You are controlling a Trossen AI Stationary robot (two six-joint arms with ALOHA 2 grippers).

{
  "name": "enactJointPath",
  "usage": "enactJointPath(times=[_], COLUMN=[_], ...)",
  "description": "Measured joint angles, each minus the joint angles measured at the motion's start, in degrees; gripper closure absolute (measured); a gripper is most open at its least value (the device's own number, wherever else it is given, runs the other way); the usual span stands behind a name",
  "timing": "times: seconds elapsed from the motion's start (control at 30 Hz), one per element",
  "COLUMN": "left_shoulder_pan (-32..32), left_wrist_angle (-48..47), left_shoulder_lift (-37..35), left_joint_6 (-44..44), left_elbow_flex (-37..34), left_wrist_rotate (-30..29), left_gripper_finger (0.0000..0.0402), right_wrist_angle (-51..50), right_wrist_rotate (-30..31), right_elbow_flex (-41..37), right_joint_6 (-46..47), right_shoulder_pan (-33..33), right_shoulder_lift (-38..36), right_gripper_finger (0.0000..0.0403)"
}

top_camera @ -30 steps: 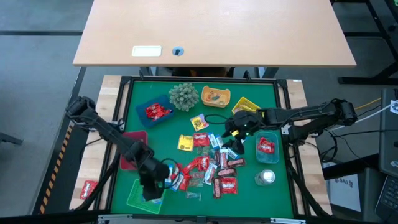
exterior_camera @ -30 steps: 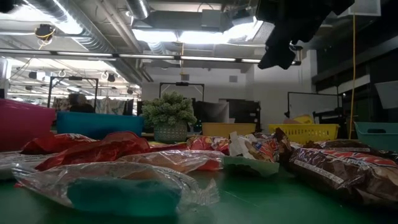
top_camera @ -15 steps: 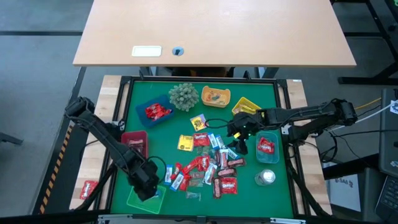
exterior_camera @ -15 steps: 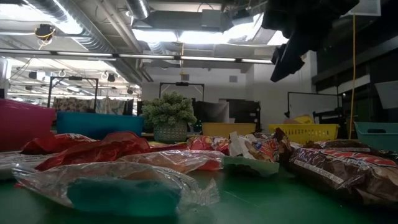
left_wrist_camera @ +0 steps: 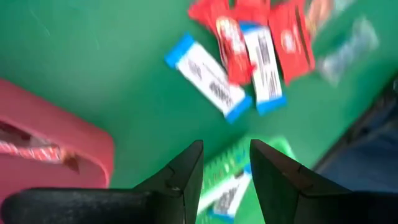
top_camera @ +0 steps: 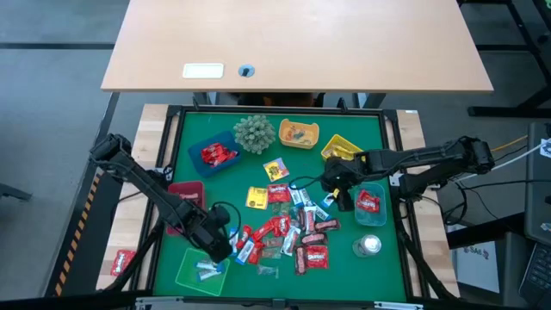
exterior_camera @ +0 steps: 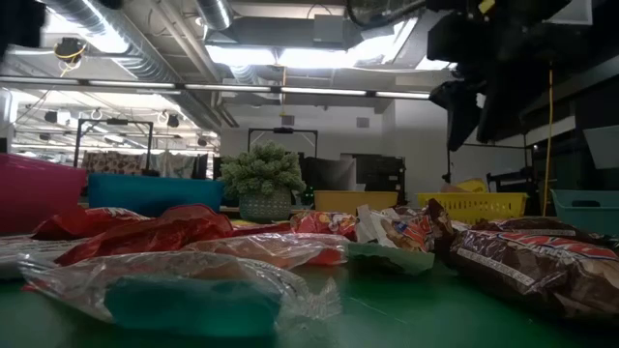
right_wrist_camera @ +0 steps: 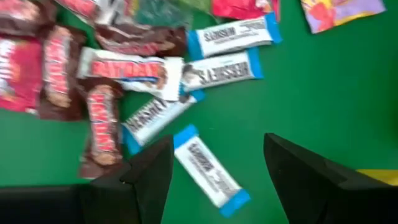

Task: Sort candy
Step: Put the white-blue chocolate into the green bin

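The candy (top_camera: pixel 288 228) lies in a loose pile of red, brown and blue-white packets on the green mat's middle. My left gripper (top_camera: pixel 217 245) hovers at the pile's left, open, above the far edge of the green tray (top_camera: pixel 191 274); a blue-white candy (left_wrist_camera: pixel 227 194) lies in that tray below its fingers (left_wrist_camera: pixel 186 171). My right gripper (top_camera: pixel 342 195) hovers open over the pile's right side, pointing down. A blue-white candy (right_wrist_camera: pixel 211 172) lies flat on the mat below the gap between its fingers.
A pink tray (top_camera: pixel 185 202) sits far of the green one. A blue tray (top_camera: pixel 215 151), a spiky plant ball (top_camera: pixel 255 133), a yellow bowl (top_camera: pixel 299 133) and a yellow basket (top_camera: pixel 340 146) line the far side. A light-blue tray (top_camera: pixel 370 207) and a small jar (top_camera: pixel 368 245) stand right.
My left gripper has turned and drawn off the green tray toward the candy pile; a blue-white candy now lies uncovered in that tray. My right gripper has turned, come lower and shifted a little toward the table's right edge.
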Motion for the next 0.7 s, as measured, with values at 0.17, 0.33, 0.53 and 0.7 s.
enactJointPath(times=[0.17,0.33,0.53,0.7], left_shoulder_pan=[2.24,3.98,6.48,8.98], left_wrist_angle=[0.30,5.75,14.86,19.25], left_shoulder_lift=[0.00,0.00,0.00,0.00], left_joint_6=[1.22,10.70,27.75,36.73], left_elbow_flex=[0.00,0.00,0.00,0.00], left_wrist_rotate=[-3.91,-12.04,-22.25,-22.64], left_gripper_finger=[0.0283,0.0283,0.0283,0.0283], right_wrist_angle=[0.12,0.27,0.33,0.38], right_wrist_rotate=[0.13,-0.26,-0.26,0.11], right_elbow_flex=[-0.18,-2.06,-3.30,-4.33], right_joint_6=[-4.84,-7.39,-8.88,-10.19], right_shoulder_pan=[0.00,0.00,0.00,0.00], right_shoulder_lift=[2.24,6.15,10.11,12.64], right_gripper_finger=[0.0155,0.0155,0.0155,0.0155])
